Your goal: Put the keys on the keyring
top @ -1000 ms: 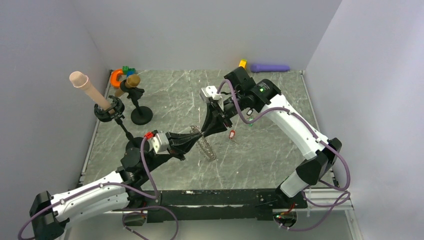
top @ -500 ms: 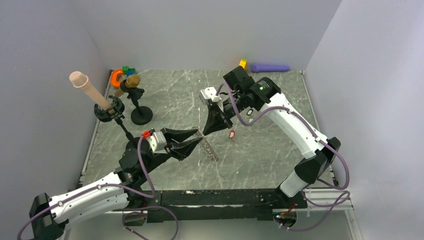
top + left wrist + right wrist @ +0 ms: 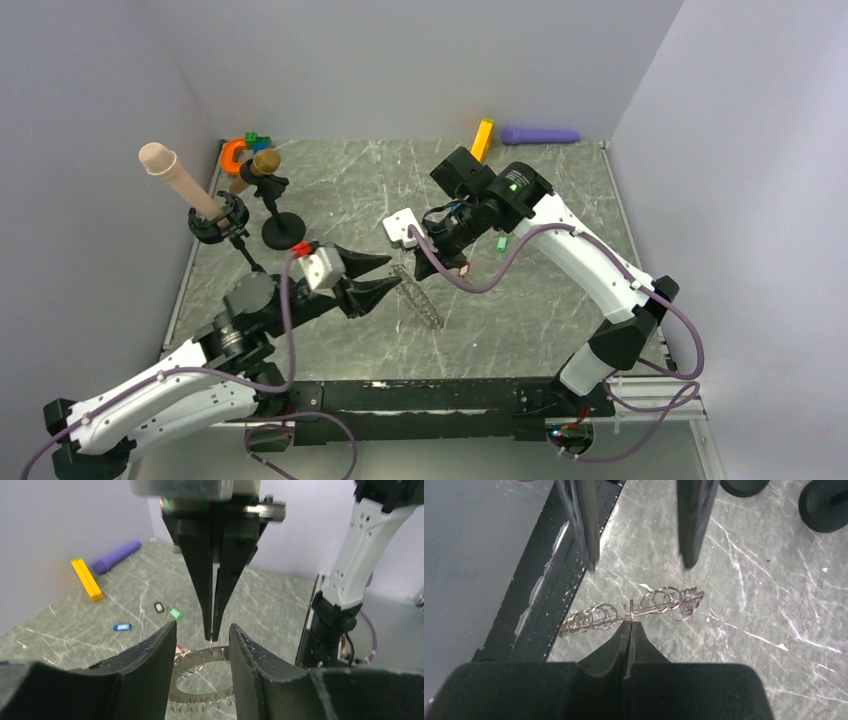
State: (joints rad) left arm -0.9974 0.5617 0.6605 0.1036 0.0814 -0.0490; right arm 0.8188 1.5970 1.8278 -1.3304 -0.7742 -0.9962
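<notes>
The keyring (image 3: 420,300), a silver loop hung with small wire rings, hangs in the air from my right gripper and also shows in the left wrist view (image 3: 197,657). My right gripper (image 3: 630,622) is shut on one small ring at the keyring's edge (image 3: 649,607). It shows in the left wrist view (image 3: 212,635) and the top view (image 3: 403,267). My left gripper (image 3: 202,627) is open and empty, its fingers either side of the keyring (image 3: 393,272). The blue key (image 3: 122,627), black key (image 3: 159,607) and green key (image 3: 175,613) lie loose on the table. The red key (image 3: 464,268) lies on the table too.
An orange block (image 3: 483,140) and a purple cylinder (image 3: 540,135) lie at the back wall. Two black stands (image 3: 283,230) with props stand at the back left, their bases also in the right wrist view (image 3: 826,505). The table's front rail (image 3: 531,580) is close.
My left gripper has opened and drawn back a little from the right gripper's tips. My right wrist has turned and lowered a little, uncovering more of the orange block and the green key.
</notes>
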